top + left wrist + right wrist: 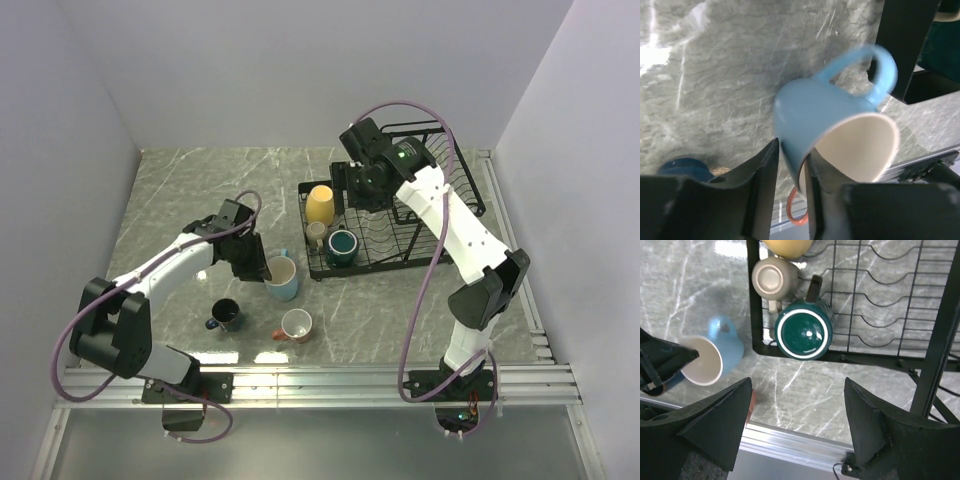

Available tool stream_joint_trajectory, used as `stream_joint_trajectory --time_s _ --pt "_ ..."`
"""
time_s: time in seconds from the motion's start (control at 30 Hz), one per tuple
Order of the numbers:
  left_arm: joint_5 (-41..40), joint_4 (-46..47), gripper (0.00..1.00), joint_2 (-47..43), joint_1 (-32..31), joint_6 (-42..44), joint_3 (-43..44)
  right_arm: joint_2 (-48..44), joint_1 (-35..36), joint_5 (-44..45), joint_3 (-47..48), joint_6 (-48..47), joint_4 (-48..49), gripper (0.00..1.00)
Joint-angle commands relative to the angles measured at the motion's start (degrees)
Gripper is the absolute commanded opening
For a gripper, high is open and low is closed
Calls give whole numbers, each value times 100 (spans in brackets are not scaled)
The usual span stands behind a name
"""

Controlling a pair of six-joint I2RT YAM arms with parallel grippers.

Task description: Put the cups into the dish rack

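My left gripper [258,264] is shut on the rim wall of the light blue mug [284,279], one finger inside and one outside [792,150]. The mug [815,105] is tilted, just left of the black wire dish rack [420,215]. On the rack's lower tray sit the yellow mug [320,204], the small olive-tan mug [316,233] and the dark green mug [342,247]. The dark navy mug [226,315] and the salmon-pink mug [296,325] stand on the table. My right gripper [797,390] is open and empty, above the tray's left end [350,185].
The right wrist view shows the green mug [804,332], the tan mug [772,277] and the blue mug [715,352] below. The rack's raised upper basket [455,165] stands at the back right. An aluminium rail [330,380] runs along the table's near edge. Walls close in on three sides.
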Motion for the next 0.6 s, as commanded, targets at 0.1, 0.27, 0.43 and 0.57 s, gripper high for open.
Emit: stream_joint_trajectory --time_s 0.1,0.27,0.43,0.57 --pt "-258 209 17 329 -250 -71 4 -517 27 237 -218 9 53 81" --pt "-275 61 1 339 -250 16 196 -754 27 193 -323 27 105 81" --pt "-355 -326 0 23 -154 96 671 -1044 36 -254 -332 18 402 81" --pt "443 -266 0 -460 285 -79 1048 -1414 27 -1167 -507 184 992 83"
